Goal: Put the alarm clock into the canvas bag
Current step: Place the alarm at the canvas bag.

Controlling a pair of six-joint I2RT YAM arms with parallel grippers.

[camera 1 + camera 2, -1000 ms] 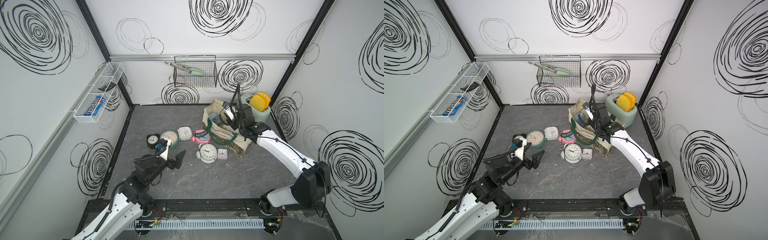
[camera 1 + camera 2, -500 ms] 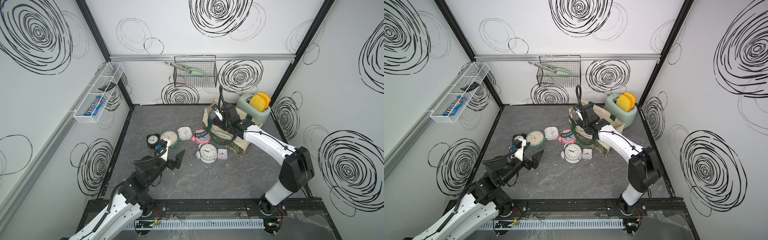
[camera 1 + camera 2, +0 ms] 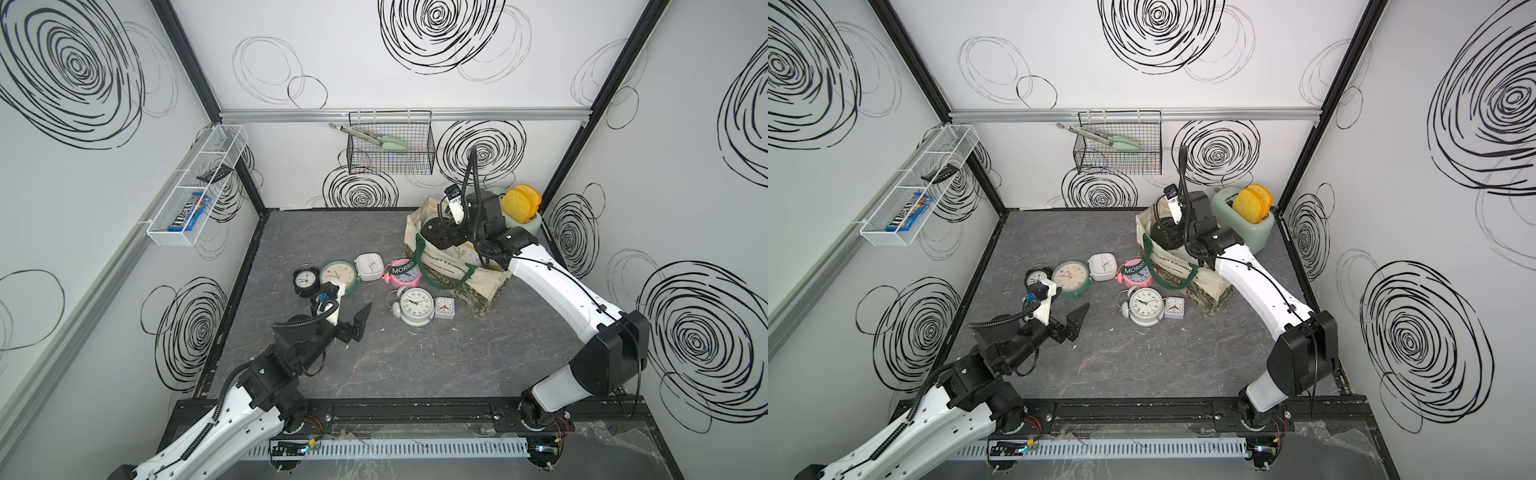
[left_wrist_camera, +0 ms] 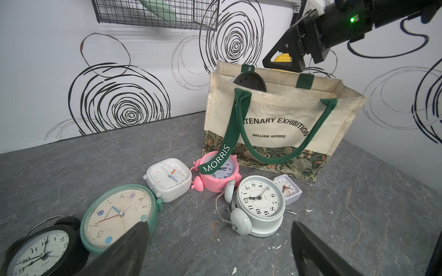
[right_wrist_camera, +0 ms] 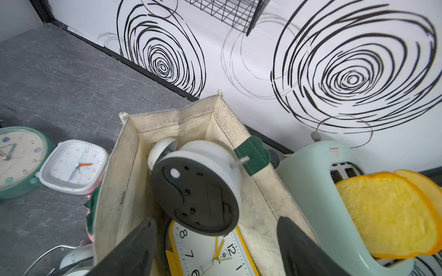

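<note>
Above the canvas bag (image 5: pixel 191 119), right gripper (image 5: pixel 216 219) had widened, now empty; white alarm clock (image 5: pixel 198 191) lay inside, black back up, bell (image 5: pixel 162 148) toward bag's left end.

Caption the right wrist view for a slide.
Open right gripper above the canvas bag; white alarm clock and yellow clock inside.

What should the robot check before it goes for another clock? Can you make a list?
1. The white clock with the black back lies inside the canvas bag: ok.
2. The right pincer is open, not squeezing that clock: ok.
3. The bag stands upright with its mouth open: ok.
4. The left pincer is open and empty: ok.
5. The pink clock is free to lift: not ok, the green handle lies across it.
6. Room in the bag for more: cannot tell.
</note>
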